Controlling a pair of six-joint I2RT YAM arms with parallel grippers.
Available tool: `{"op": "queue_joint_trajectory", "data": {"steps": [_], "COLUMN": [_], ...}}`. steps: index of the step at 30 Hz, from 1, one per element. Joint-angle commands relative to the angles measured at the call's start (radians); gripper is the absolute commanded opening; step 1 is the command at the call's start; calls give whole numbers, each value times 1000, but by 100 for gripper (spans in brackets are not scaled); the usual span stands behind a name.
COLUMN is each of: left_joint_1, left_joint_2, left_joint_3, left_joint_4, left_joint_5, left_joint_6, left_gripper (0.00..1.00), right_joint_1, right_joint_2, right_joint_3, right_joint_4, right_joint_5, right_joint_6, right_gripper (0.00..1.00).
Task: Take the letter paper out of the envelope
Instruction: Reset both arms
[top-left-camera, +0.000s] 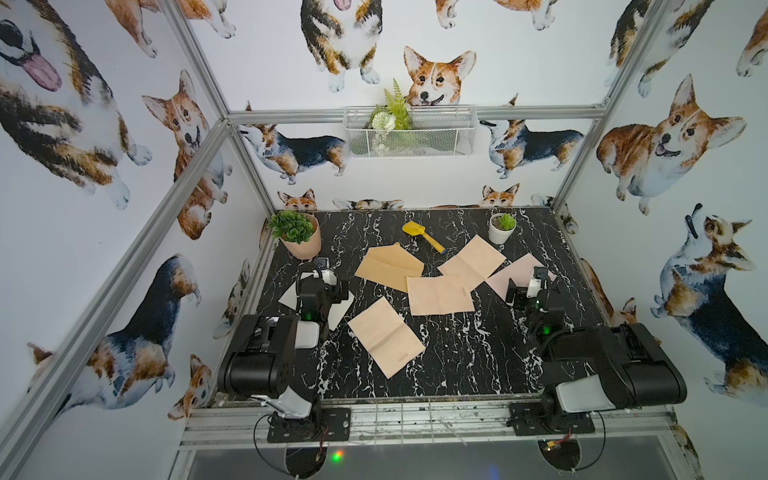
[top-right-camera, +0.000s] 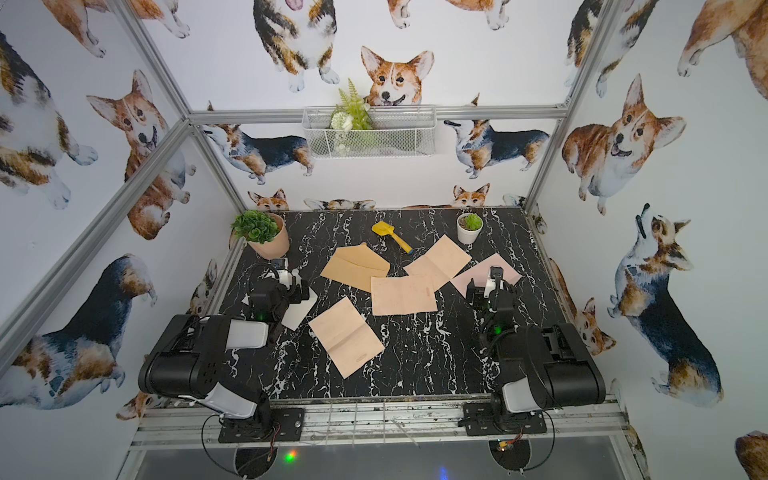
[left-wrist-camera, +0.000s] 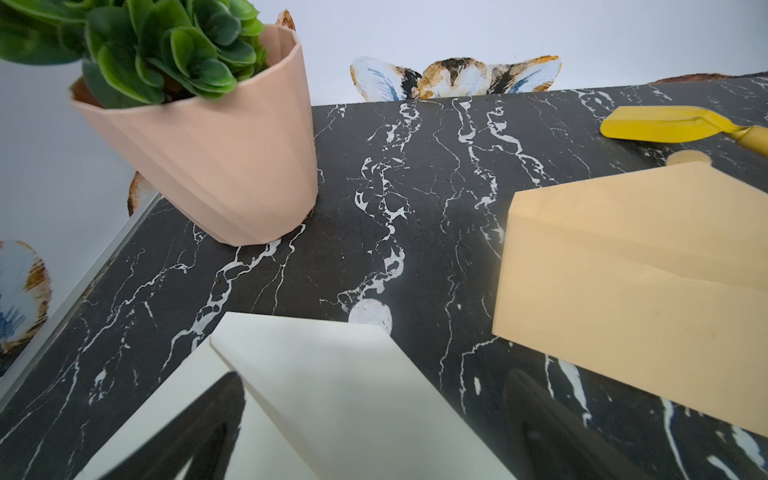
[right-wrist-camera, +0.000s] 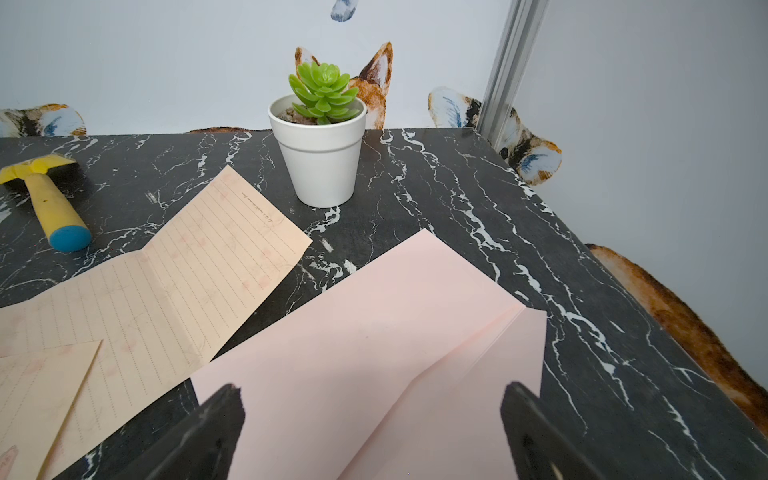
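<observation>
Bench (top-left-camera: 457, 365): black marble-pattern surface carrying all the items.
Left gripper (left-wrist-camera: 374, 382): jaws spread wide, nothing between them. In the left wrist view one finger (left-wrist-camera: 208, 415) is over the white envelope and the other is over bare bench.
White envelope (left-wrist-camera: 324, 374): flat on the bench directly below the left gripper, on the left side near the pink plant pot (top-left-camera: 303, 245). Contents cannot be determined.
Right gripper (right-wrist-camera: 372, 390): jaws spread wide, holding nothing, positioned above the pink envelope.
Pink envelope (right-wrist-camera: 374, 311): flat on the right side of the bench with the flap folded open. Contents cannot be determined.
Tan envelope (top-left-camera: 388, 266): centre rear of the bench, flap open, lying apart from both grippers.
Letter paper, rear sheet (top-left-camera: 473, 259): unfolded, lined, outside any envelope, near the white succulent pot (top-left-camera: 500, 232).
Letter paper, middle sheet (top-left-camera: 440, 295): unfolded. It overlaps the rear sheet and one corner of the tan envelope.
Letter paper, front sheet (top-left-camera: 384, 336): unfolded and lying alone, between the two arms.
Yellow shovel (top-left-camera: 422, 236): at the rear of the bench, just behind the tan envelope.
Wire basket (top-left-camera: 436, 141): hung on the back wall with greenery inside.
</observation>
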Motion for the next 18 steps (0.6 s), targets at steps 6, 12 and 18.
{"op": "queue_joint_trajectory", "data": {"steps": [6, 12, 18], "left_joint_1": [-1, 16, 15], "left_joint_2": [2, 7, 1], "left_joint_3": [5, 26, 8], "left_joint_4": [24, -11, 11], "left_joint_5": [-5, 14, 11], "left_joint_6": [10, -3, -1], "left_gripper": [100, 100, 100], "right_joint_1": [2, 3, 2], "right_joint_2": [1, 1, 1], "right_joint_3": [-2, -2, -1], "right_joint_4": [45, 45, 45], "right_joint_5": [4, 4, 4], "right_joint_6": [-14, -14, -14], "right_gripper": [100, 100, 100]}}
